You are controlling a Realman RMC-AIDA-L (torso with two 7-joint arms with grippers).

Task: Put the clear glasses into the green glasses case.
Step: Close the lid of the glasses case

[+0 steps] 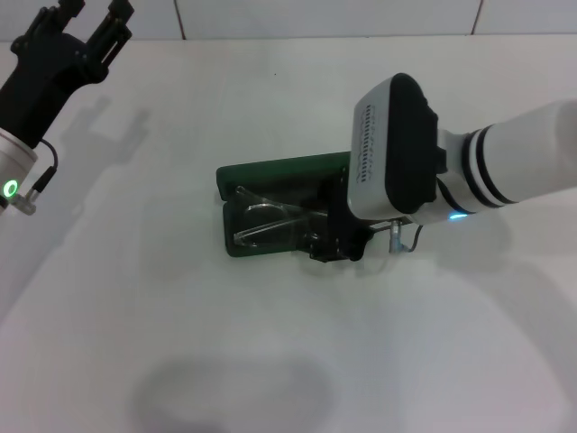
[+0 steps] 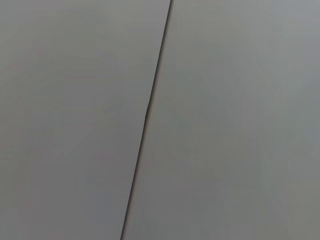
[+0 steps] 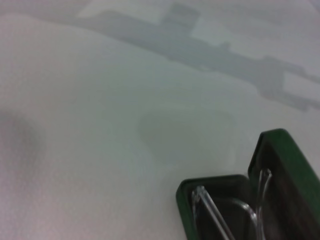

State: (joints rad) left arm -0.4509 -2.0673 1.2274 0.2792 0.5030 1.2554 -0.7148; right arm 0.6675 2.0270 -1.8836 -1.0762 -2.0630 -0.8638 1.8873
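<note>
Glasses (image 1: 263, 219) lie inside the open green case (image 1: 270, 171), and that is where my work is.

Going from left to right, my left gripper (image 1: 88, 20) comes first. It is up high at the far left corner, well away from the case. Its two black fingers (image 1: 115, 25) are spread apart and hold nothing. My left wrist camera sees only a flat grey surface with one thin dark line across it.

Next comes the case, in the middle of the white table (image 1: 180, 343). Its lid stands up on the far side. The clear lens and arms rest in the dark bottom half. In my right wrist view the case (image 3: 280, 145) shows at one corner, with the glasses (image 3: 215, 215) lying in it.

Last comes my right gripper (image 1: 335, 245). It reaches down at the right end of the case, just beside the glasses. My big white and black wrist hides most of it, but its fingers are part open.
</note>
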